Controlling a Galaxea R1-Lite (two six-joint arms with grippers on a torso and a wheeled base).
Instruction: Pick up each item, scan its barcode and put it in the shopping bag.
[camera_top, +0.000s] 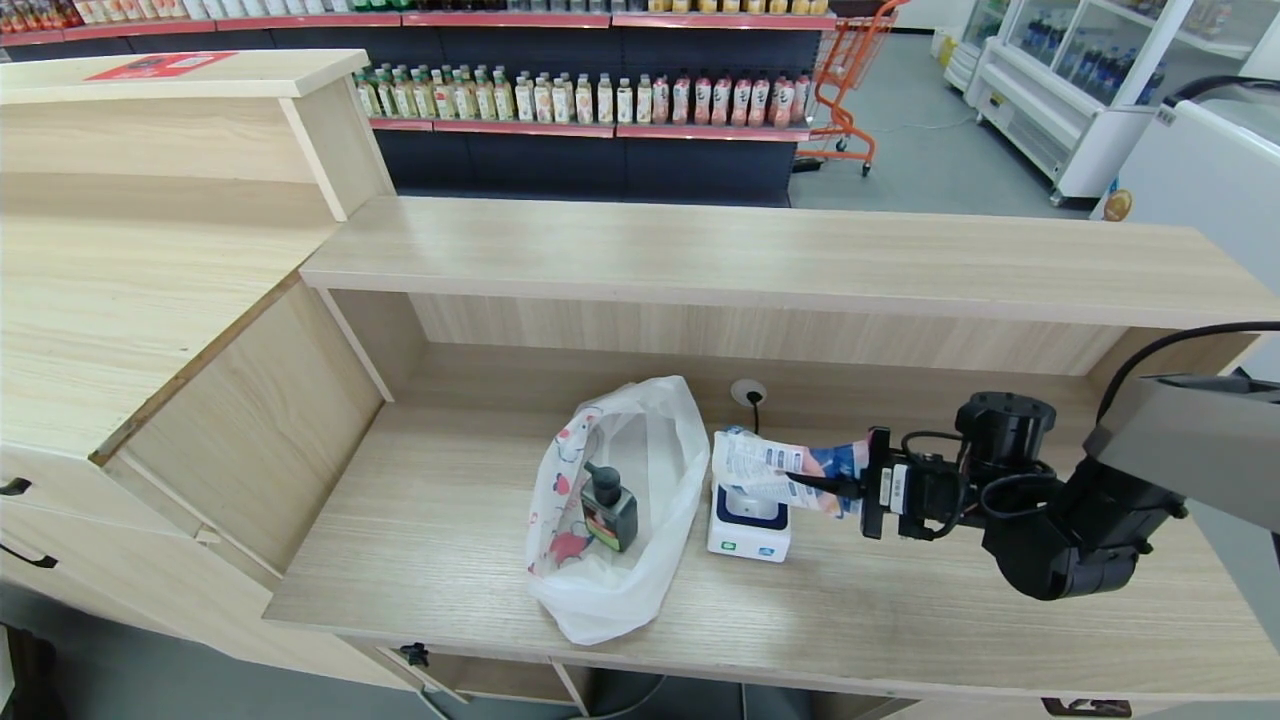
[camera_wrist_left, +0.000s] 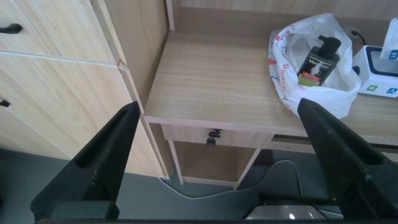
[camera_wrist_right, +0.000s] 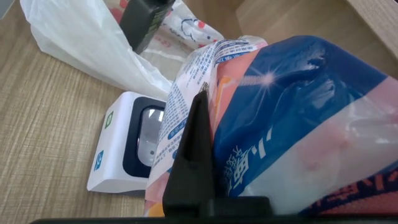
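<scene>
Plastic packet (camera_top: 770, 465), crinkled, above boxy white scanner (camera_top: 746, 535)

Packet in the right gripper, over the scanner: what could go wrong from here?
1. The right gripper pinches the soft packet by one end; it may sag or slip over the scanner.
2. Carried low toward the shopping bag, it could clip the scanner close beside the bag.
3. The pump bottle stands in the bag; a dropped packet might topple it.

counter (camera_top: 450, 560): matt wood-grain. bag (camera_top: 640, 590): thin translucent plastic, crinkled. pack (camera_top: 770, 465): glossy plastic film. scanner (camera_top: 745, 535): smooth white plastic. bottle (camera_top: 612, 510): dark plastic.
</scene>
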